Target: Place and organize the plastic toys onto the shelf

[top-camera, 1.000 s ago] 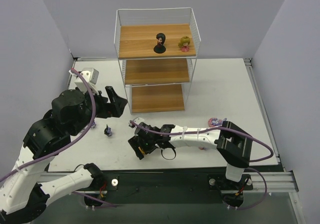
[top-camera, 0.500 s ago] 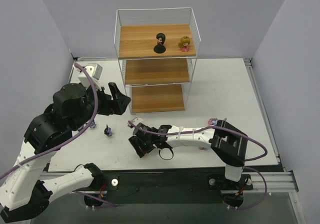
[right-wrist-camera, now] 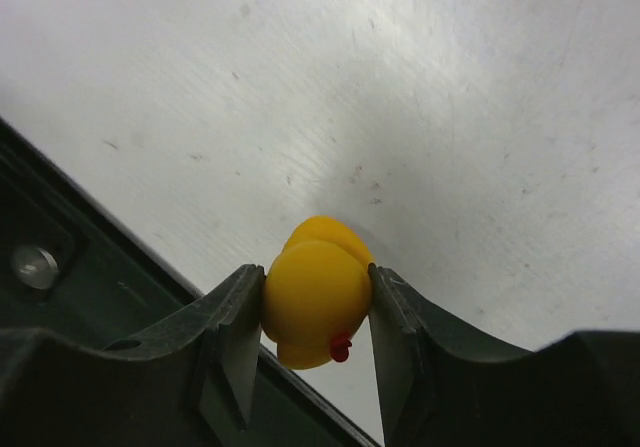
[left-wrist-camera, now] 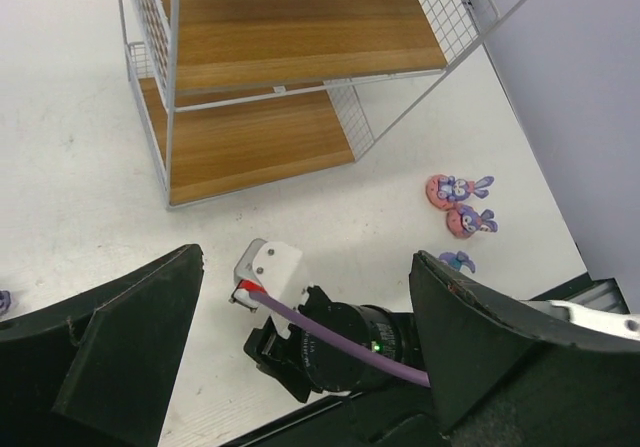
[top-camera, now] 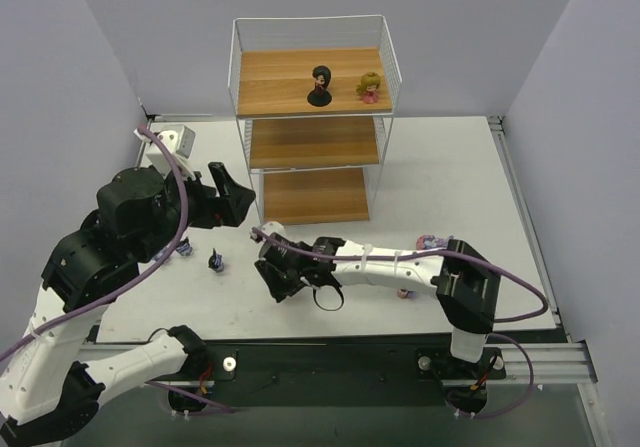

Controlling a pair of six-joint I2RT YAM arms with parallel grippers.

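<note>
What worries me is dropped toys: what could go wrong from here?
The right claw pinches the yellow toy by its smooth, rounded body, so it might squirt out on lifting. The open left claw hangs near the front left corner of the shelf and might block the carry there.

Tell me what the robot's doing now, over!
Right gripper shut on yellow toy, just above the table. Left gripper open, empty, facing the shelf. Black doll and blond doll on its top board. Nothing seen in the way.

doll point(top-camera: 320, 86) left of second doll point(top-camera: 369, 88) on shelf point(top-camera: 280, 79) top tier, bunnies point(left-wrist-camera: 455, 189) on table point(top-camera: 450, 167) right of it
</note>
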